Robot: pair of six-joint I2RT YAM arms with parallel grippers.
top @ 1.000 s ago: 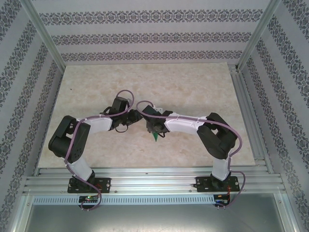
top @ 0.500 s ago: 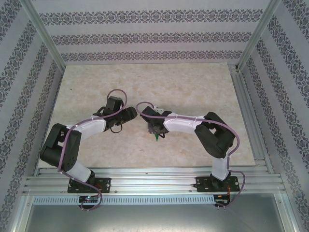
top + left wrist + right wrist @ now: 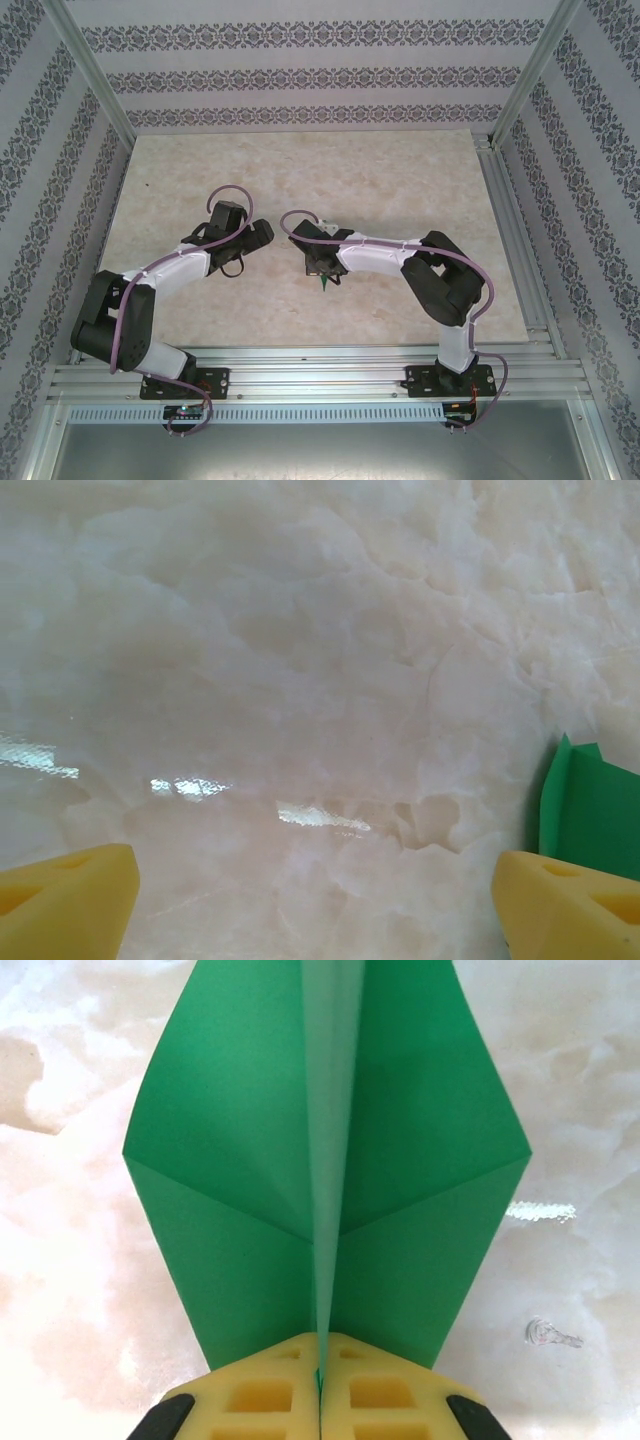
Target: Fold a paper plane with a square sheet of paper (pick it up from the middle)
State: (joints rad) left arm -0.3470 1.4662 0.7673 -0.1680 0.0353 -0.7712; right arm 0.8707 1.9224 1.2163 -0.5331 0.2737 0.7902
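Yellow foam pads of the right gripper press flat together on the middle fold of the green paper plane, clamping it at its near end. Beyond the pads, the plane's two wings spread to either side of that fold, each crossed by a slanting crease. They run on out of the top of the wrist view.

From above, the plane shows as a small green tip poking out on the near side of the right gripper, over the pale marble-look table. I cannot tell whether it touches the table.

To the left of the plane and well apart from it, the left gripper has its fingers spread wide with nothing between them. In its own camera, a green edge of the plane stands just past one fingertip.

The folding looks done, and the step in hand seems to be carrying or setting down the plane one-handed. To do that well, the pinch belongs squarely on the fold, never on a wing. The wrist should be level so no wing drags and opens a crease. The descent should be slow, with release only once the fold rests on the table. The left arm is best kept clear of the plane.

Past the plane lies bare table, then patterned walls.
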